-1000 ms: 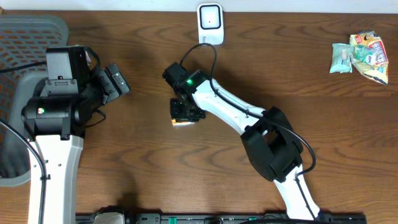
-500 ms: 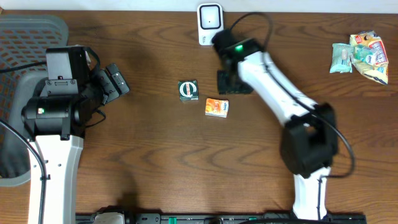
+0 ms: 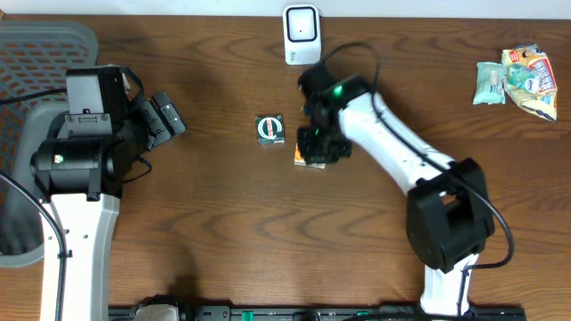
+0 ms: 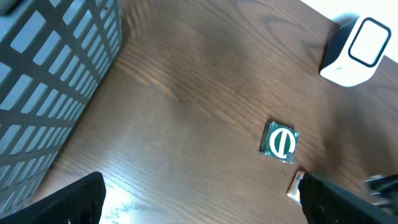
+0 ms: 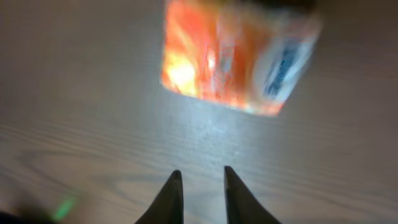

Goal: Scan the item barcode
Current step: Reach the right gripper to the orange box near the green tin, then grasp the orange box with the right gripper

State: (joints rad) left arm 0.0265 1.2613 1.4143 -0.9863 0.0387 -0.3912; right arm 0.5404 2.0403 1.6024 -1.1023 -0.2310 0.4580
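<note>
Two arms over a wooden table, one small orange packet under the right one.

At far left a grey basket [image 3: 36,45]; the left gripper [image 3: 165,116] hangs beside it, jaws wide apart and empty; a green-and-white packet [image 3: 269,128] lies mid-table; the orange packet [image 5: 239,59] sits just right of it, flat on the wood; the right gripper [image 5: 200,194] hovers above it, fingers nearly together, gripping nothing; the white scanner [image 3: 302,34] stands at the back edge; snack packets [image 3: 517,80] far right.

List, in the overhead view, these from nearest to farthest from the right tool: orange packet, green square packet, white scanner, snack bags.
1. Orange packet, right under the right tool.
2. Green square packet, to its left.
3. White scanner, at the far edge.
4. Snack bags, far right corner.
</note>
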